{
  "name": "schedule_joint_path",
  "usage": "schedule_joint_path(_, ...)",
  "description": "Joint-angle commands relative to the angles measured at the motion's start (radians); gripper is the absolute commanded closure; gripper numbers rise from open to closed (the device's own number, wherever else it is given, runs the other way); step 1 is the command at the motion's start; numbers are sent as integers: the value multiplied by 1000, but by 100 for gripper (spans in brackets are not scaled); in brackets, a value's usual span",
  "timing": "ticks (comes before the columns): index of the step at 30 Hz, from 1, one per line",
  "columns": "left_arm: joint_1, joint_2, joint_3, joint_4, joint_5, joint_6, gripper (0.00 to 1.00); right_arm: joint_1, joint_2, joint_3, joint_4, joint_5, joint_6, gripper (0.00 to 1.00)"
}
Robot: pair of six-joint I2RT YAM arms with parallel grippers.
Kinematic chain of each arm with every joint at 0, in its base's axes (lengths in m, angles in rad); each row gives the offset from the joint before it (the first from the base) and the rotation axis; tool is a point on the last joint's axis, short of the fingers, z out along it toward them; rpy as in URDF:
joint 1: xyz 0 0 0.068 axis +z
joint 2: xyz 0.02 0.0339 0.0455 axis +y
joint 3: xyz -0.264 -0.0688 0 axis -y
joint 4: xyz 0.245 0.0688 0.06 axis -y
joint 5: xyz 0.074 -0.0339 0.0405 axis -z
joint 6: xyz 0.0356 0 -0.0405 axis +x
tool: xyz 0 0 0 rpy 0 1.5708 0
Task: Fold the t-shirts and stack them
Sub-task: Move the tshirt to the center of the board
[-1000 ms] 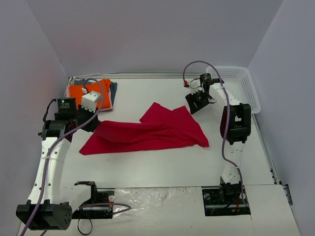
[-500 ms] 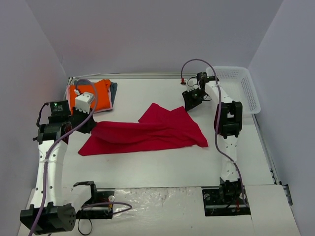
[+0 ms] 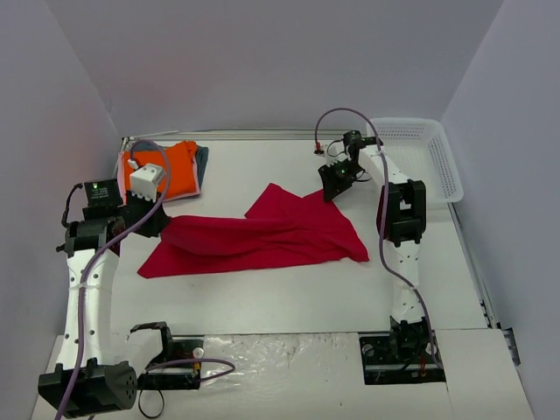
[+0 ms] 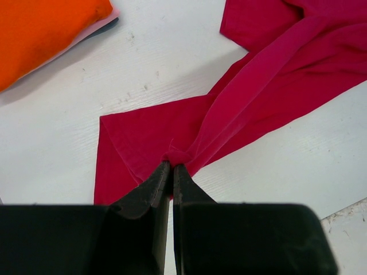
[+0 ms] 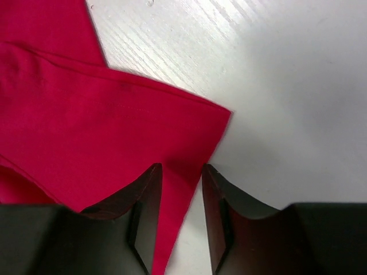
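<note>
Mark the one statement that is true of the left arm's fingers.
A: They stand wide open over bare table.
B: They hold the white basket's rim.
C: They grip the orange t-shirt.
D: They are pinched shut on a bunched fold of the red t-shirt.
D: in the left wrist view the left fingers are closed together on a gathered fold of the red t-shirt, while the orange t-shirt lies apart, untouched.

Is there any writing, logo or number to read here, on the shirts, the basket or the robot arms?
None can be read.
The red shirt and orange shirt are plain in every view.
The basket shows no label.
The left arm shows only a small green light and small, unreadable print; any marks on the right arm are too small to tell.
</note>
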Motion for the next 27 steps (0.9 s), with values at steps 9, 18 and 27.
schedule_joint_path(9, 26, -28, -11, 14, 49, -2, 98, 37, 57, 33, -63, 56, 4, 100)
schedule_joint_path(18, 29, -30, 5, 2, 34, 5, 98, 35, -24, 29, -62, 120, 4, 100)
schedule_joint_path(27, 29, 50, 151, -47, 7, 27, 98, 26, -274, 122, -65, 191, 39, 100)
